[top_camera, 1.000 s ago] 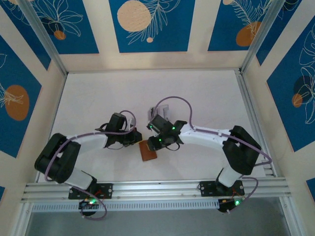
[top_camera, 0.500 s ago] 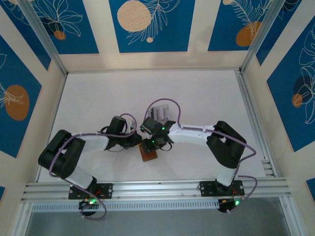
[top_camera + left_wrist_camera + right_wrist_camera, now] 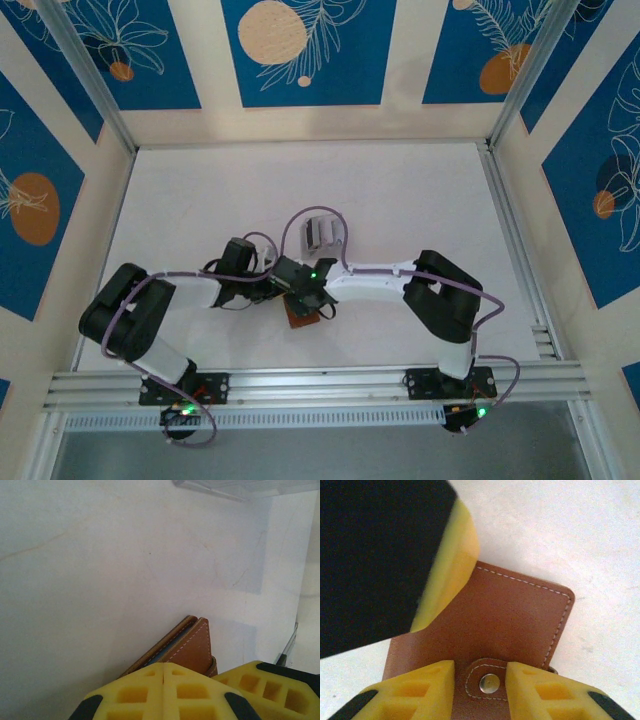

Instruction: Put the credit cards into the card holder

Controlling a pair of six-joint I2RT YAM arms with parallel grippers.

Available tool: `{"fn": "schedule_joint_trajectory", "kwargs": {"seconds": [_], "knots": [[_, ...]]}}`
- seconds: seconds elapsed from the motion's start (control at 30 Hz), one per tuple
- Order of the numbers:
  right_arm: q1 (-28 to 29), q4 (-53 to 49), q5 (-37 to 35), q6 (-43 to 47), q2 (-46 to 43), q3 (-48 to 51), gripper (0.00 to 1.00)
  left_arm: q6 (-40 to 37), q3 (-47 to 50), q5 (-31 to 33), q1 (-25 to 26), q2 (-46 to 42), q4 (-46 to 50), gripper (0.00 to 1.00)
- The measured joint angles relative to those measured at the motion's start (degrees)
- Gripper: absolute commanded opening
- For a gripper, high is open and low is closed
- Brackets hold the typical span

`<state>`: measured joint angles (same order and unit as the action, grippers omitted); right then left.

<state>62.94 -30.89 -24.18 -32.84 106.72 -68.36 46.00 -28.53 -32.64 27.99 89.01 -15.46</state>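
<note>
Step in hand, as I judge it: unsnapping the wallet so cards can go in. The table [image 3: 400, 190] looks smooth, so the wallet [image 3: 510, 625], lying flat and closed, should be pinned or it may slide. Best to take the tab alone, not the whole flap, and peel it up slowly.

The stand [image 3: 322, 232] is near the wallet's far side; too small to tell what it holds.

My left gripper [image 3: 164, 672], fingers pressed together, sits over the wallet's corner away from the tab. My right gripper [image 3: 480, 667] is spread, straddling the snap tab [image 3: 490, 682] at the wallet's edge.
</note>
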Motion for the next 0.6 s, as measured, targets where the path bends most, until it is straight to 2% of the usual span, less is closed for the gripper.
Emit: {"fn": "schedule_joint_trajectory", "kwargs": {"seconds": [0.1, 0.2, 0.33, 0.4, 0.47, 0.6], "knots": [[0.1, -0.9, -1.1, -1.0, 0.5, -0.7, 0.19, 0.0, 0.2, 0.0, 0.0, 0.0, -0.5, 0.00], [0.1, -1.7, -1.6, -1.3, 0.7, -1.4, 0.00, 0.0, 0.4, 0.0, 0.0, 0.1, -0.9, 0.00], [-0.3, -1.8, -1.2, -1.7, 0.2, -1.2, 0.00, 0.0, 0.5, -0.2, 0.0, 0.4, -1.6, 0.00], [-1.7, -0.4, 1.2, -1.8, -1.6, 0.5, 0.00, -0.3, 0.5, -0.4, 0.0, 0.9, -2.1, 0.00], [-4.7, 1.4, 4.7, -2.4, -4.7, 3.9, 0.00, -1.0, 0.5, -0.9, 0.0, 1.4, -2.7, 0.00], [-14.2, 4.3, 12.7, -4.7, -13.0, 11.4, 0.00, -1.6, 0.6, -1.7, 0.0, 2.4, -4.1, 0.00]]}}
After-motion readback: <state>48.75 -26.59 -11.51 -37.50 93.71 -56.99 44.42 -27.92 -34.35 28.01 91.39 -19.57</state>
